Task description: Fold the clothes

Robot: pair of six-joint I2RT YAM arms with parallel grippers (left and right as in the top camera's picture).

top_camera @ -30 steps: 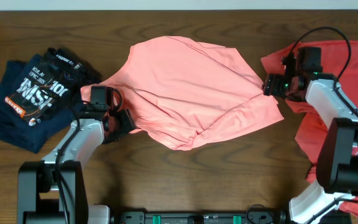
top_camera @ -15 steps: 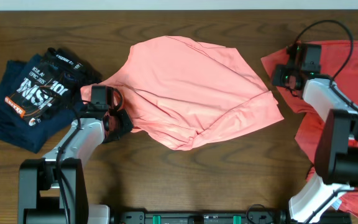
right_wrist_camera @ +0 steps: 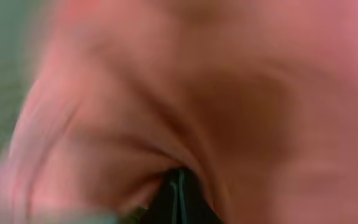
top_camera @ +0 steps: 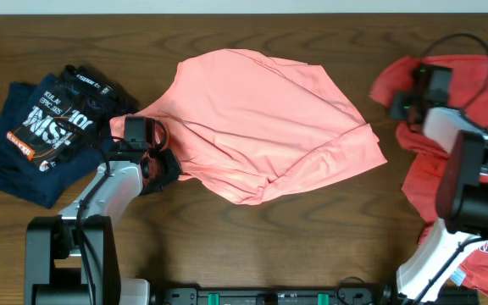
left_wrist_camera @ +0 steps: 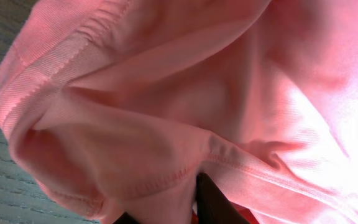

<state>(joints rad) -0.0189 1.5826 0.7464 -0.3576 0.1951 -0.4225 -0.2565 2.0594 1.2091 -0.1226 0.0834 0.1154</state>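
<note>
**First:** Two arms, then. Where are they, and where is the shirt?

**Second:** The salmon-pink T-shirt lies spread but rumpled across the middle of the desk, with a fold rucked along its near right side. The left claw is at the shirt's left edge, part open around a bunch of hemmed cloth. The wrist view shows the fabric pleating down into its dark fingers. The right claw is well apart from that shirt, over the darker red T-shirt at the right, jaws pressed together. Its wrist view is blurred, so I cannot tell whether any red cloth is caught between them.

**First:** How should the fold go from here?

**Second:** My judgement is that neither side is firmly held yet, so lifting now would drag the shirt into a heap. The right claw should move to the pink shirt's right edge and both claws should take hold. Then both should lift low and carry evenly so the cloth lies flat.

**First:** And the surroundings?

**Second:** Dark brown wood grain, matte. A navy T-shirt with white lettering sits at the left. Only a pale strip of the room beyond the desk shows.
</note>
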